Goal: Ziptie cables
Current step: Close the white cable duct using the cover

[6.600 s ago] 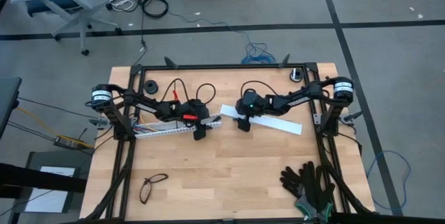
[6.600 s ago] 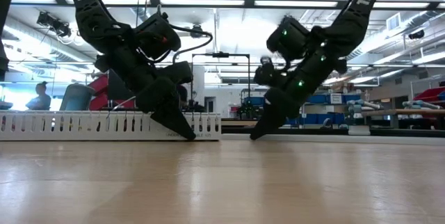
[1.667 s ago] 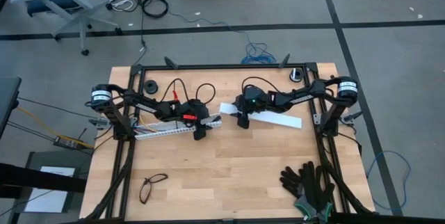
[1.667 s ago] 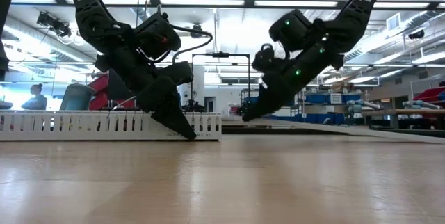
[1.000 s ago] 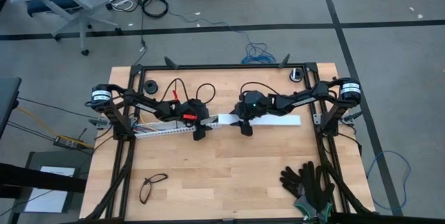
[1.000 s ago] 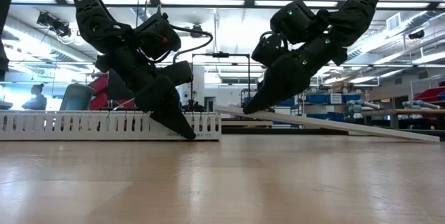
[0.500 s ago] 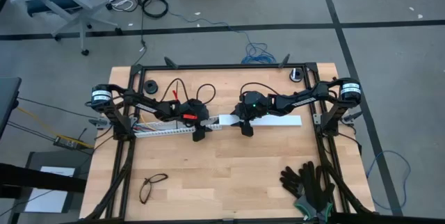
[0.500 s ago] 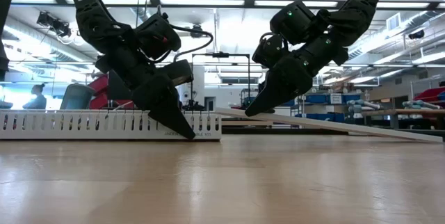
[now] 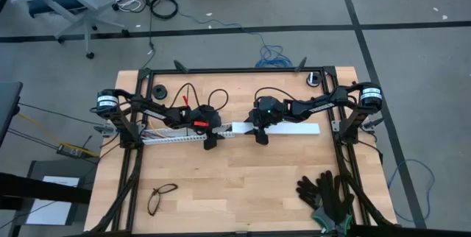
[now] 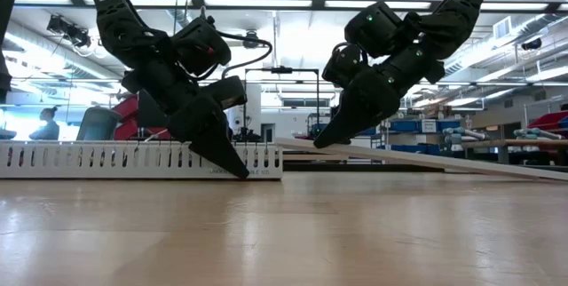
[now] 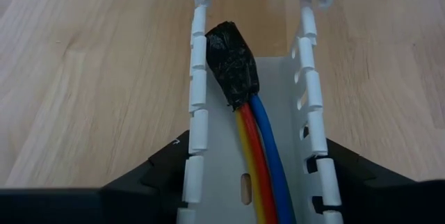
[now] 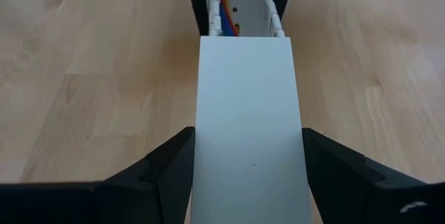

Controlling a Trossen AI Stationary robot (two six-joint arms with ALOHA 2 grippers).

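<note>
1. The cables (image 11: 254,147), a bundle of thin blue, orange and yellow wires ending in a wrap of black tape, lie inside the white slotted plastic channel (image 11: 250,113), running lengthwise between the left gripper's (image 11: 254,196) two dark fingers; the taped end sits just ahead of the fingertips.
2. The left gripper is clamped on the slotted channel, one finger (image 11: 163,172) pressed against each outer wall, tips down on the wood close to the channel's open end.
3. The right gripper (image 12: 247,182) grips a flat white plastic cover strip (image 12: 247,113) across its width, a finger on each long edge.
4. The strip's far end touches or just overlaps the open end of the channel, directly ahead of the right gripper, where the coloured wires show again.
5. In the low view the strip (image 10: 426,157) slopes, lifted at the right gripper (image 10: 321,141) and dropping to the table away from it.
6. The surface is a light butcher-block wooden table (image 9: 243,185) with a black frame; well clear of both grippers lie dark-framed glasses (image 9: 162,196) and black gloves (image 9: 327,196).
7. Around it is grey floor with loose cords and an office chair; the low view shows a bright workshop with shelving behind.
8. Both arms reach inward from the table's sides, wrists tilted steeply down, grippers facing each other near the table's middle.
</note>
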